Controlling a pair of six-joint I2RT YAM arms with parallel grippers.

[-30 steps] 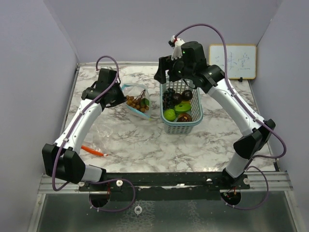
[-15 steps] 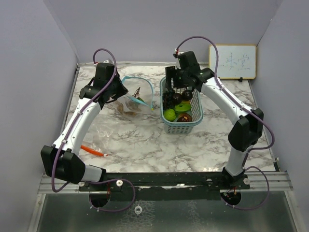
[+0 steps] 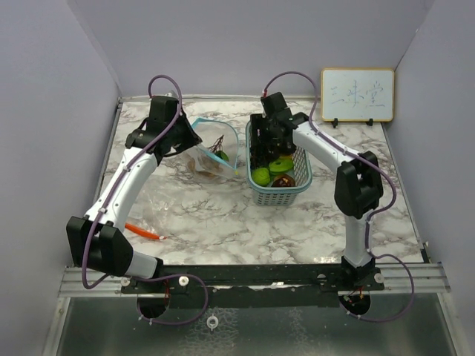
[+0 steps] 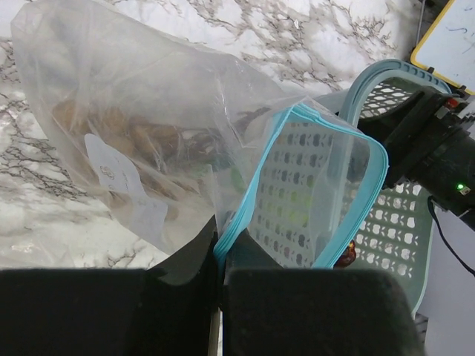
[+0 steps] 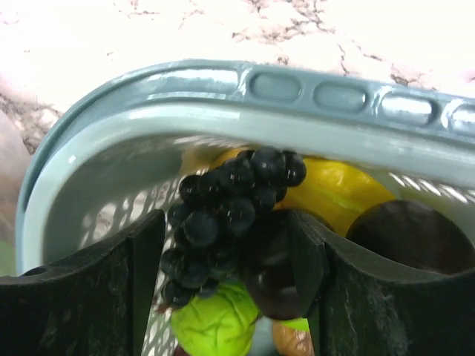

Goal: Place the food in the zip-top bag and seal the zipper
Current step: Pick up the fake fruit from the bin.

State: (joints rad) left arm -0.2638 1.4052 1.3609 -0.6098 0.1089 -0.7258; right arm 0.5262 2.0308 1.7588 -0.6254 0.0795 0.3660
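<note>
One bag (image 4: 148,133), one basket (image 3: 278,194)

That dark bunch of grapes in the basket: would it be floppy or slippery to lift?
Probably grippable: the dark purple grape bunch is knobbly, giving the open right tool around it bumps to catch. Being a long cluster, it may dangle or tilt. Its gloss suggests light plastic.

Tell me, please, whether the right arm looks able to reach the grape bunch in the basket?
Probably yes: the right gripper hangs open astride the grape bunch inside the basket, with nothing lying over it.
</note>
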